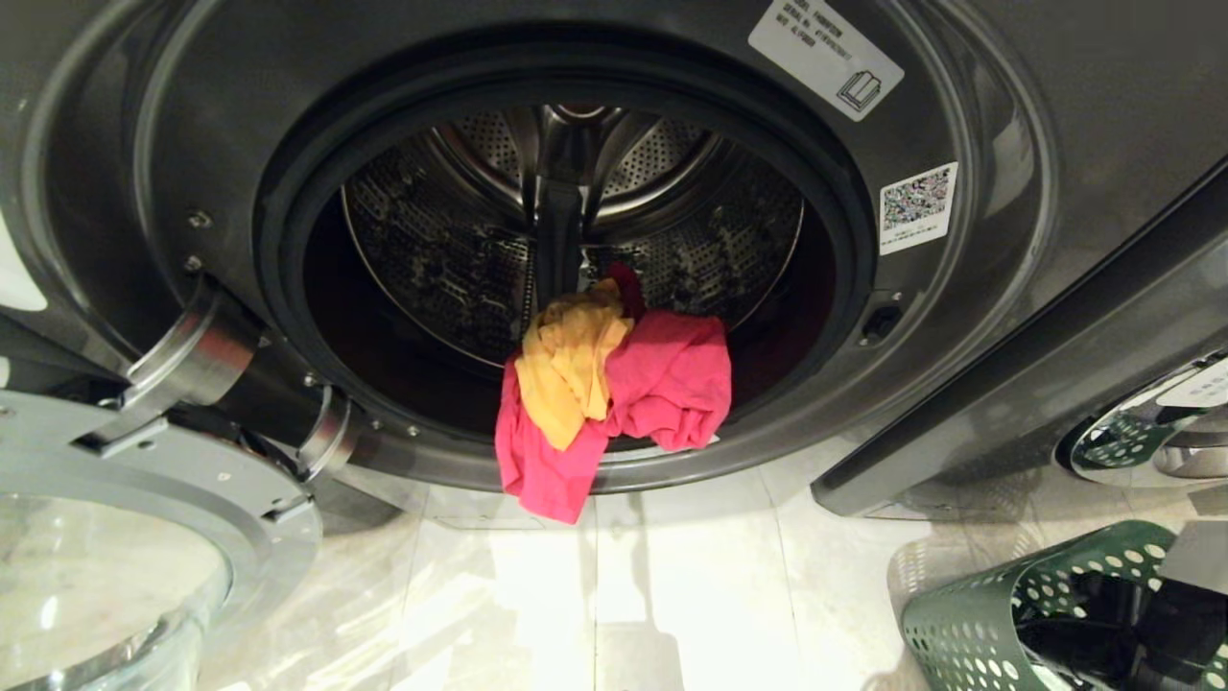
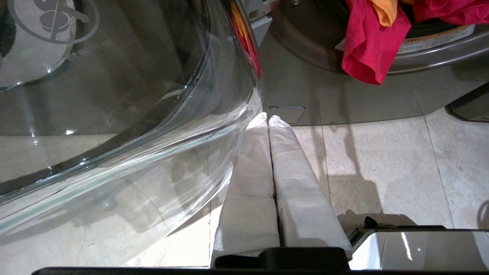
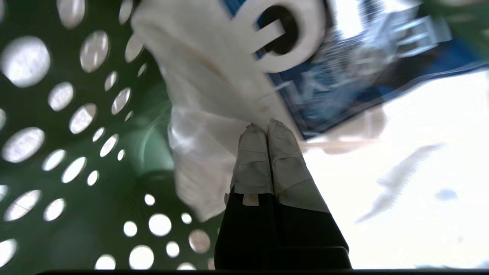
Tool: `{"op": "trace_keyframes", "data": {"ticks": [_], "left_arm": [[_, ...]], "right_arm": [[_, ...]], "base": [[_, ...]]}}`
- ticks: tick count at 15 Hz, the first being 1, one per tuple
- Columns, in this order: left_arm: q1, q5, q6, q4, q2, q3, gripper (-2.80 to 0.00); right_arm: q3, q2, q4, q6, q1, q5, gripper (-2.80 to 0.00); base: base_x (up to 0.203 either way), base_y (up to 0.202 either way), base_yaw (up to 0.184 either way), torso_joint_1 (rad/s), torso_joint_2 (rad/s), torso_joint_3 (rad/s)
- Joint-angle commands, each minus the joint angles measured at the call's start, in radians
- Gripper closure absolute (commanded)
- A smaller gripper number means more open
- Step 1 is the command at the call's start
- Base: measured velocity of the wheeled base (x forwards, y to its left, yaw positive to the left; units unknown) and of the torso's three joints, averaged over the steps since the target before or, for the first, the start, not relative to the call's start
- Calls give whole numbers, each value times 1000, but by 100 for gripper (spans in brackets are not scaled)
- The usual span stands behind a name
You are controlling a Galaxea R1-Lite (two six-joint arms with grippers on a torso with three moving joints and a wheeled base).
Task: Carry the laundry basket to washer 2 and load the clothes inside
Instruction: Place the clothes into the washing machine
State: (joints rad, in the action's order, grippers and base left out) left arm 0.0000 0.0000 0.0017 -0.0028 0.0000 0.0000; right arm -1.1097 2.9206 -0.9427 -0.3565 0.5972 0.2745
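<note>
While the washer (image 1: 969,403) stood with its door (image 1: 144,537) swung wide toward eight o'clock in the head view, its number label could not be seen, so which washer it was could not be told. The pink-red garment (image 1: 662,384) and the yellow-orange garment (image 1: 571,365) lay across the lower lip of the drum opening, at about six o'clock of the round mouth, the pink one hanging down over the rim toward the tiled floor (image 1: 691,595). The laundry basket (image 1: 959,624) sat on the floor at four o'clock, well apart from the opening. Inside it, the right gripper (image 3: 267,128) was closed on nothing beside a white garment (image 3: 202,114) with a blue print, its fingers (image 3: 252,160) pressed together over the cloth. The left gripper (image 2: 267,119) hung low beside the glass of the door, fingertips (image 2: 282,152) clenched together on nothing.
</note>
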Motion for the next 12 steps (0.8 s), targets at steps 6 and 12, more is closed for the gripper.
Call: {"op": "trace_keyframes", "data": {"ticks": [6,12], "left_arm": [[0,0,0,0,0,2,0],[0,0,0,0,0,2,0]], "right_arm": [[264,-307,306,464,207,8,0],[573,-606,338,573,273,16,0]], "base": [[0,0,0,0,0,0],[0,0,0,0,0,0]]}}
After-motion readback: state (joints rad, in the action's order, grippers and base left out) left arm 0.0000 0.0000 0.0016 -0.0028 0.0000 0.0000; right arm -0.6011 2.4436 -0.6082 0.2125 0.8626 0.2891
